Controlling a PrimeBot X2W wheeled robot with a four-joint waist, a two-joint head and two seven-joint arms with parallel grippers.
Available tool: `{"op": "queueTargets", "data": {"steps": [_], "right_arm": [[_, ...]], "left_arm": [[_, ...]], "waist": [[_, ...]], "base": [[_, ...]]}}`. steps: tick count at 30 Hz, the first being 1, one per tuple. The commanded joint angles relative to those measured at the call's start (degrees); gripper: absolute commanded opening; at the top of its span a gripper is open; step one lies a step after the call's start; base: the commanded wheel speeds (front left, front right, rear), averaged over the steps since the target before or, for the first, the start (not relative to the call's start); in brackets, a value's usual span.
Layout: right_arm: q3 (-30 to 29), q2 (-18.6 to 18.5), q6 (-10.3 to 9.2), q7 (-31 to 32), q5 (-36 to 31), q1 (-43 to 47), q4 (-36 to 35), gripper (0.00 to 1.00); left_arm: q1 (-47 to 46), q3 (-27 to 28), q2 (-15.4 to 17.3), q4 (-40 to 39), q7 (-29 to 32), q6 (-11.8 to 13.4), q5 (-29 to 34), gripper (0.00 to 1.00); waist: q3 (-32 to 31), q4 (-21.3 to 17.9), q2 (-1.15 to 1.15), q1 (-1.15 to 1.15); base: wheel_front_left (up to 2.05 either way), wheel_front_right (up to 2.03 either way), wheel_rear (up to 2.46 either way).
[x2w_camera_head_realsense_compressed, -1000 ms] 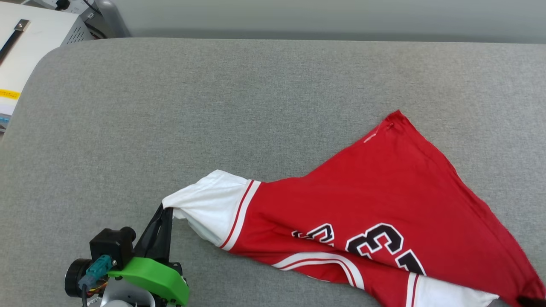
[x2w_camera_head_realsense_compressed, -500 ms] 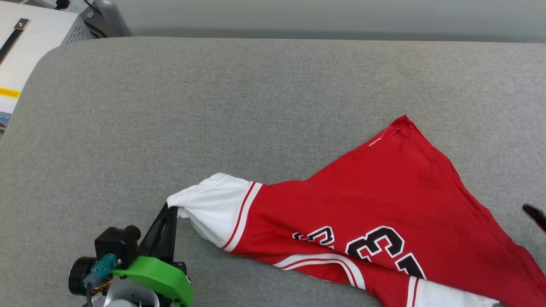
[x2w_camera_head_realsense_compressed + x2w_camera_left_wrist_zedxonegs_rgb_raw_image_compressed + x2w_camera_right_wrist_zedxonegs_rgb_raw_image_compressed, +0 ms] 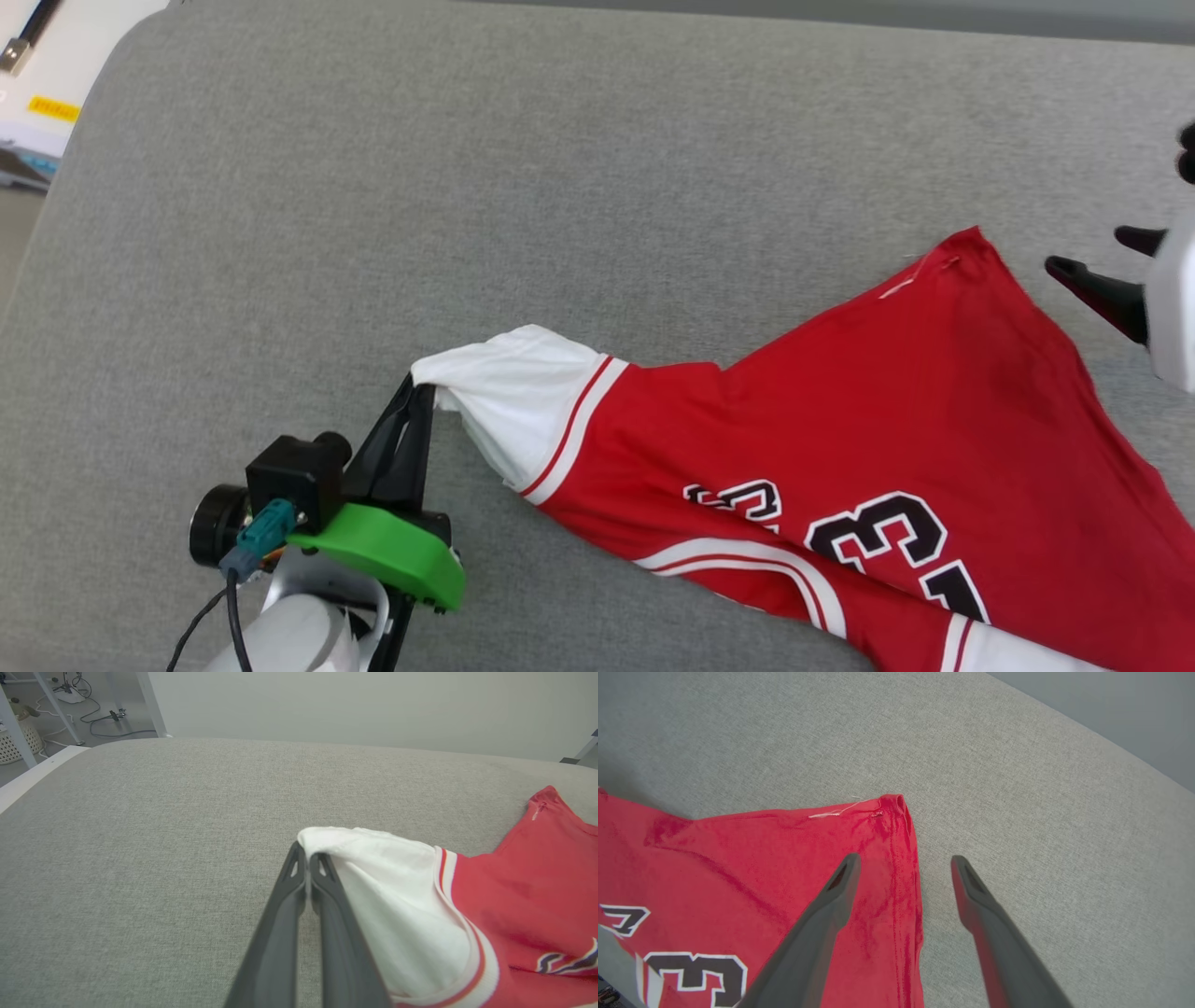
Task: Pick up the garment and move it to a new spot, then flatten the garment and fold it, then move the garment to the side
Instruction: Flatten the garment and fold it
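Head view: the garment (image 3: 887, 420) lies spread on the grey bench (image 3: 560, 187), lower right. The left end effector (image 3: 422, 392) is clamped on its white sleeve tip

Left wrist view: fingers pressed together, sleeve edge pinched between

Right wrist view: the right end effector (image 3: 904, 858) is spread wide, holding nothing, one finger over red cloth, the other over bench

The garment (image 3: 887, 401) is soft, matt knit cloth, its lettering (image 3: 878, 537) a smoother print. The worktop (image 3: 467, 187) is covered in coarse grey woven fabric. The left pincer (image 3: 307, 858) looks like matt dark plastic; its green mount (image 3: 383, 551), smooth semi-gloss plastic.
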Motion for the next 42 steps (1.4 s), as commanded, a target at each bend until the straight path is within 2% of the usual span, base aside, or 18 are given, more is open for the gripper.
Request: {"op": "queueTargets", "data": {"steps": [1, 5, 9, 13, 17, 18, 19, 25, 32, 38, 42], "right_arm": [[1.88, 1.10, -0.04, 0.73, -0.91, -2.88, 2.50, 1.00], [6.72, 3.41, -0.04, 1.34, -2.75, -9.29, 10.91, 1.00], [10.41, 5.14, -0.04, -0.61, -3.81, -13.43, 18.89, 1.00], [15.32, 5.97, -0.04, -2.34, -3.84, -14.24, 24.47, 1.00], [21.63, 4.93, -0.04, -2.04, -1.61, -12.57, 26.67, 1.00], [22.29, 4.71, -0.04, -2.68, -0.94, -12.55, 26.79, 0.18], [22.92, 4.34, -0.04, -4.14, -0.47, -12.75, 26.74, 0.00], [23.17, 2.94, -0.04, -13.90, 2.85, -14.79, 25.27, 0.00], [21.14, 0.45, -0.04, -24.36, 5.17, -15.09, 19.47, 0.00], [17.69, -1.34, -0.04, -27.50, 6.06, -15.40, 14.31, 0.00], [14.73, -0.87, -0.04, -28.15, 4.75, -18.75, 12.71, 0.00]], "left_arm": [[-1.50, -0.11, -0.59, 0.22, -0.25, -0.39, 0.51, 0.00], [-3.55, -0.69, -1.83, 0.81, -0.45, -1.13, 1.00, 0.00], [-5.17, -0.96, -2.86, 1.66, -0.76, -1.91, 1.31, 0.00], [-6.13, -0.86, -3.64, 2.99, -1.13, -2.61, 1.35, 0.00], [-6.47, -0.72, -4.27, 4.41, -1.45, -3.24, 1.34, 0.00], [-6.47, -0.64, -4.35, 4.71, -1.51, -3.35, 1.32, 0.00], [-6.50, -0.57, -4.43, 5.08, -1.57, -3.51, 1.31, 0.00], [-7.13, -0.01, -3.83, 7.35, -1.77, -4.59, 1.36, 0.00], [-10.99, 1.51, -0.72, 7.13, -0.71, -5.45, 2.29, 0.00], [-18.84, 3.08, 2.69, 4.06, 3.10, -6.17, 4.06, 0.00], [-28.73, 3.96, 3.91, 3.84, 6.98, -8.28, 5.19, 0.00]], "waist": [[2.57, 2.35, 0.00, 0.00], [4.67, 3.97, 0.00, 0.00], [6.61, 5.16, 0.00, 0.00], [7.76, 5.57, 0.00, 0.00], [7.75, 5.50, 0.00, 0.00], [7.64, 5.35, 0.00, 0.00], [7.40, 5.16, 0.00, 0.00], [4.08, 3.32, 0.00, 0.00], [-2.09, 0.40, 0.00, 0.00], [-4.24, -1.97, 0.00, 0.00], [-3.03, -3.40, 0.00, 0.00]], "base": [[0.00, 0.00, 0.00], [0.00, 0.00, 0.00], [0.00, 0.00, 0.00], [0.00, 0.00, 0.00], [0.00, 0.00, 0.00], [0.00, 0.00, 0.00], [0.00, 0.00, 0.00], [0.00, 0.00, 0.00], [0.00, 0.00, 0.00], [0.00, 0.00, 0.00], [0.00, 0.00, 0.00]]}}
